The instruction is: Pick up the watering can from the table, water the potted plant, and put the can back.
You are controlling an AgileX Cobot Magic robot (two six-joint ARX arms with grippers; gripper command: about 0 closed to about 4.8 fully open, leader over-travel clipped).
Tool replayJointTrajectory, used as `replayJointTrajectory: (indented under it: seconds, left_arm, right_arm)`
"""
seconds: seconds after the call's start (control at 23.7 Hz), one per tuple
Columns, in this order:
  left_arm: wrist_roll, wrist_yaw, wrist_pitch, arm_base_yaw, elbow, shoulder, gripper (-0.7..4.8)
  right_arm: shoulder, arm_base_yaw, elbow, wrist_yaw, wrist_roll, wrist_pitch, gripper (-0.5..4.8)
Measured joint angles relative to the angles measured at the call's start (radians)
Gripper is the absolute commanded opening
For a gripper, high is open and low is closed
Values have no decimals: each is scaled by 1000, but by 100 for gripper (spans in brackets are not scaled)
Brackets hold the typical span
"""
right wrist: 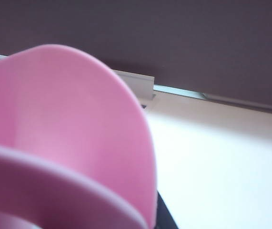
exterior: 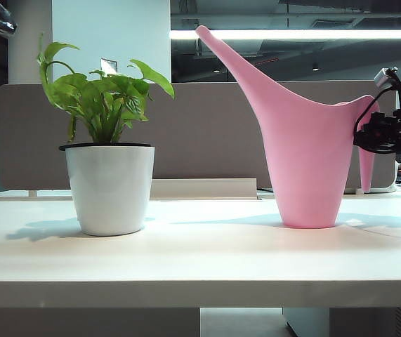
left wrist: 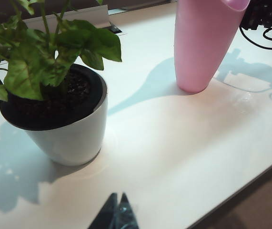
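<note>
Rightmost in the exterior view, the right tool (exterior: pixel 386 133) is seen at the arched handle of the watering can (exterior: pixel 305 154), black against the pink plastic; its fingers are hidden by the handle, so whether they are pinching it cannot be told. In the right wrist view only the can's pink rim and handle are shown close up, blurred. The can is stood upright on the right part of the table (exterior: pixel 200 260), its long spout pointed up and to the left. The left tool (left wrist: pixel 118 213) is shown high up on the left, its dark fingertips pressed together and holding nothing. The potted plant (exterior: pixel 109 182) is stood on the left, well apart from the can.
</note>
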Motion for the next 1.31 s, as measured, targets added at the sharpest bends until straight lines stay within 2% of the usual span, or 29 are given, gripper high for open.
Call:
replayJointTrajectory:
  seconds: [0.25,0.55,0.97,1.1,1.31]
  left_arm:
    - [0,0,0,0,0,0,-5]
    - [0,0,-1,0,0,0,-5]
    - [0,0,-3,0,0,0,-5]
    - [0,0,-6,0,0,0,-5]
    - [0,0,-6,0,0,0,-5]
  right_arm:
    - [-8,3,77,20,-4,-165,-1]
    - [-77,15,106,71,-30,-233,-1]
    - [-102,48,208,94,-31,-352,-1]
    - [-119,70,280,109,-39,-443,-1]
    - [-146,79,368,119,-69,-500,-1]
